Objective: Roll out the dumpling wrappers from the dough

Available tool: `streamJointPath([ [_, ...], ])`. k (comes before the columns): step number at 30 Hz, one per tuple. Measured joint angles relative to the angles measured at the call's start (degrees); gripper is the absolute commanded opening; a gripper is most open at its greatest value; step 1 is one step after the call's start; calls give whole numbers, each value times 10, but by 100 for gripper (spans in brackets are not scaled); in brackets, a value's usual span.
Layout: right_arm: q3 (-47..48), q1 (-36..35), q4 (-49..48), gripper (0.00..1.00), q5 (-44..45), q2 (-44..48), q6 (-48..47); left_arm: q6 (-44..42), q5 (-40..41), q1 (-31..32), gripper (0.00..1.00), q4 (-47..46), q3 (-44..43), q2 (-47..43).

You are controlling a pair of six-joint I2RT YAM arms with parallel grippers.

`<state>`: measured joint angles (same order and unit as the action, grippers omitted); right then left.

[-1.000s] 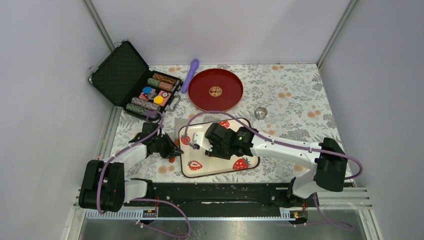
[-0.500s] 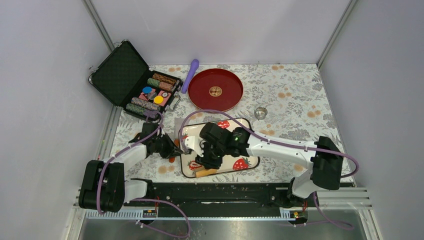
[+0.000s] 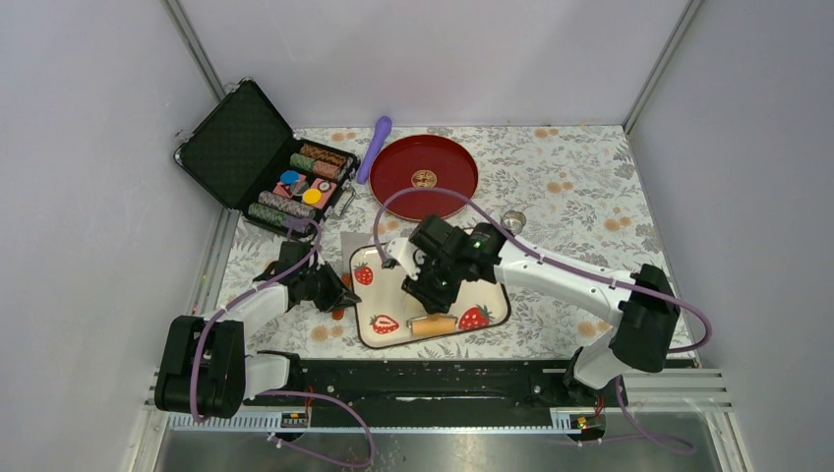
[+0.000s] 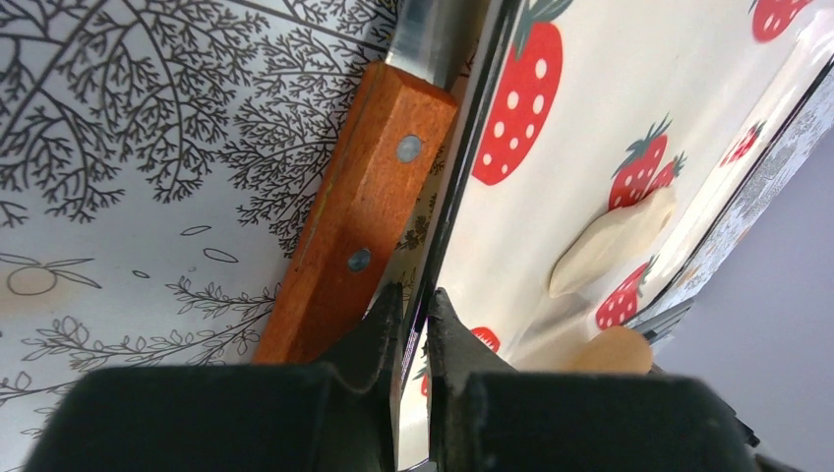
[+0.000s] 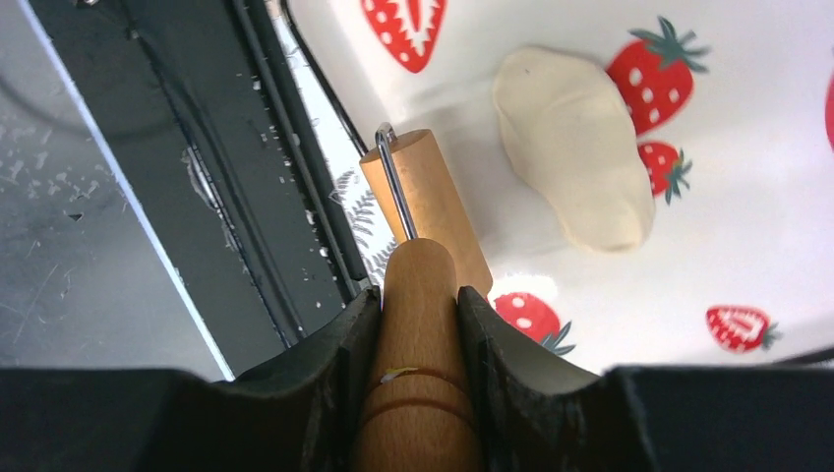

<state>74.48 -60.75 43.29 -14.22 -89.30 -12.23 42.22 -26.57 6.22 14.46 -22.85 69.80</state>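
Firmly, R pincer (image 5: pixel 418 300) clamps roller (image 5: pixel 438 211) hndl, arm across tray (image 5: pixel 472 79).

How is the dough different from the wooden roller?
The dough is a pale cream, squashed lump; the wooden roller is a tan, smooth cylinder. The dough lies loose, while the roller is pinched by its handle in the right gripper. Both are at the strawberry tray, not touching each other.

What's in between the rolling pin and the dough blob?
Nothing. In the right wrist view only bare white tray lies between the rolling pin and the dough. They are apart, not touching.
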Motion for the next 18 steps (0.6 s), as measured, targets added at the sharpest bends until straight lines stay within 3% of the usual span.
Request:
streamJointPath([
  [7,25,52,14,0,23,0,6,5,7,-3,0,-4,0,0],
  [18,108,75,5,0,32,-49,-6,7,8,-3,0,-4,0,0],
])
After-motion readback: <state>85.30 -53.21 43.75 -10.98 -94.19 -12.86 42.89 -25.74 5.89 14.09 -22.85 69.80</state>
